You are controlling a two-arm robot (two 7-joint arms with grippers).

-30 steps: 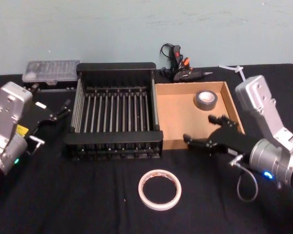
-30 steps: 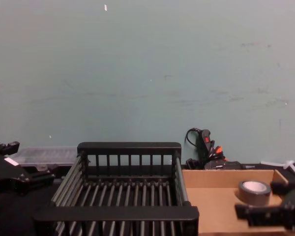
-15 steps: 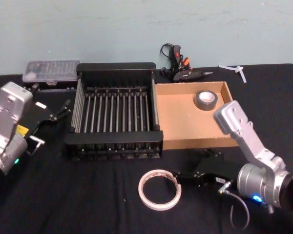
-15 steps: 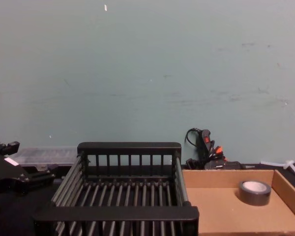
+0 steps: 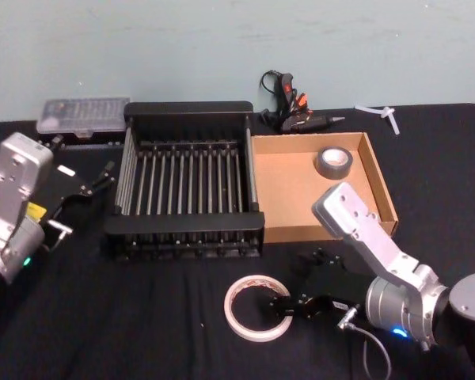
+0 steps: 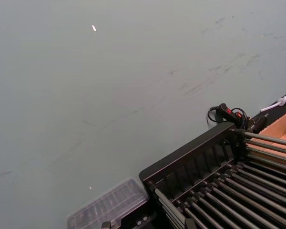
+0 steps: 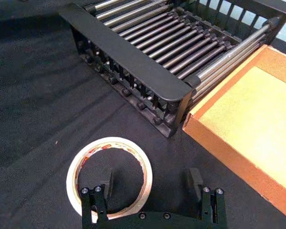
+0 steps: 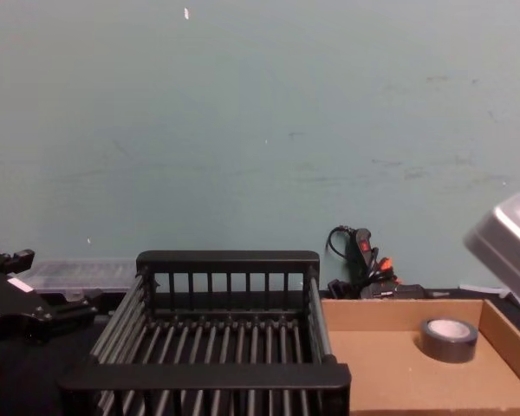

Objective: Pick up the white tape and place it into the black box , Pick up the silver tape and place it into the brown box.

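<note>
White tape [image 5: 259, 307] lies flat on the table; right gripper [image 7: 150, 183] straddles its rim, fingers wide

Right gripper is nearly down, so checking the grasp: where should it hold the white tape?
Across the ring's band on its right side, from above. The white tape lies flat with a wide hole, and the open right gripper already has one finger in it.

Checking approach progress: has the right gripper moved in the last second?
Yes. The right gripper has come back from the brown box front wall toward the robot, now open at the white tape, one finger inside its ring.
</note>
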